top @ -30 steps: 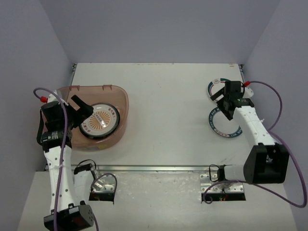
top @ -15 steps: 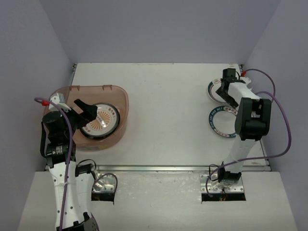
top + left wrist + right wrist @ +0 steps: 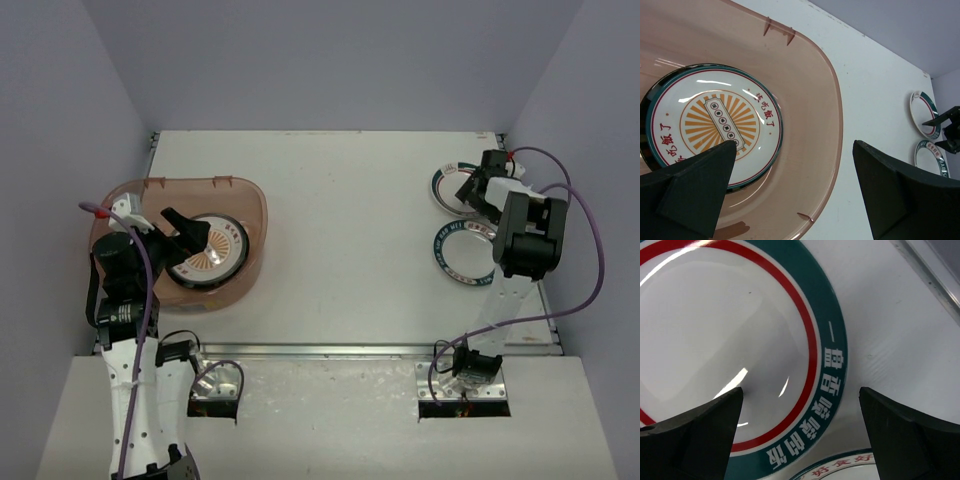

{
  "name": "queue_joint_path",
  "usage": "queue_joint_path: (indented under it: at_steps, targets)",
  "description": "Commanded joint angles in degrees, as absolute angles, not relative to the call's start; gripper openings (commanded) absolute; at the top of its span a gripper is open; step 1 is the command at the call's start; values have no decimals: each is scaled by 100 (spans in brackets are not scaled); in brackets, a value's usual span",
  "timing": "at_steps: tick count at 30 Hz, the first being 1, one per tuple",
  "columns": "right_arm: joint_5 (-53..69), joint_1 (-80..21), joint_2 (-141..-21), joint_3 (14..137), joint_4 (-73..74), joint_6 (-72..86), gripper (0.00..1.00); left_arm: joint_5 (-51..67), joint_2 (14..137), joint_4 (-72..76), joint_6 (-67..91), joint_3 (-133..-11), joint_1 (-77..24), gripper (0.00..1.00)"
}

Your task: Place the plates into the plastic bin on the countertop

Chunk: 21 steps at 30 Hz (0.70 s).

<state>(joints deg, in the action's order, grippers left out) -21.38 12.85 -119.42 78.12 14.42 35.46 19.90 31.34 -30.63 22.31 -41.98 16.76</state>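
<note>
The plastic bin (image 3: 235, 184) stands at the left of the countertop (image 3: 350, 220) and holds an orange sunburst plate (image 3: 205, 250) on top of a dark-rimmed one. My left gripper (image 3: 186, 232) is open and empty above that plate; the left wrist view shows the plate (image 3: 715, 120), the bin's rim (image 3: 836, 105) and my gripper (image 3: 794, 146). My right gripper (image 3: 474, 192) is open, low over the right edge of a teal-and-red rimmed plate (image 3: 448, 186). In the right wrist view its fingers straddle that plate's rim (image 3: 837, 365), gripper (image 3: 800, 392).
A second teal-rimmed plate (image 3: 462, 256) lies just in front of the first one; its edge shows in the right wrist view (image 3: 840, 473). Both plates show in the left wrist view (image 3: 923, 111). The countertop's right edge (image 3: 930, 275) runs close by.
My right arm has folded upright and its gripper has moved back and right to the far plate's right edge. My left gripper has shifted slightly right over the bin.
</note>
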Motion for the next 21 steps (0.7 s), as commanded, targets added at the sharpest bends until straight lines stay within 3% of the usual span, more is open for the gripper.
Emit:
queue_joint_path:
  at_steps: [1,7,10,11,12,13,14,21]
  targets:
    - [-704,1338,-12317,7837,1033,2962,99,2074,3144,-2733,2145,-4192,1562,100]
    - [-86,1336,-12261,7787,804,2913,94,2096,3155,-2725,2145,-4184,1556,100]
    - [358,1336,-12453,8043,1071,3040,75,2092,3138,-2725,2145,-4184,1547,100]
    - [373,1336,-12458,8087,1074,3042,63,2092,3138,-2725,2145,-4184,1547,100]
    - [643,1336,-12552,8130,1108,3062,43,2092,3138,-2725,2144,-4184,1547,100]
    - [776,1336,-12618,8150,1141,3167,29,2105,3138,-2725,2138,-4184,1540,100]
    - [925,1333,-12700,8181,1170,3223,22,2109,3138,-2725,2136,-4184,1538,100]
    - [1715,1239,-13144,8776,1604,3279,3,2118,3173,-2725,2136,-4184,1512,100]
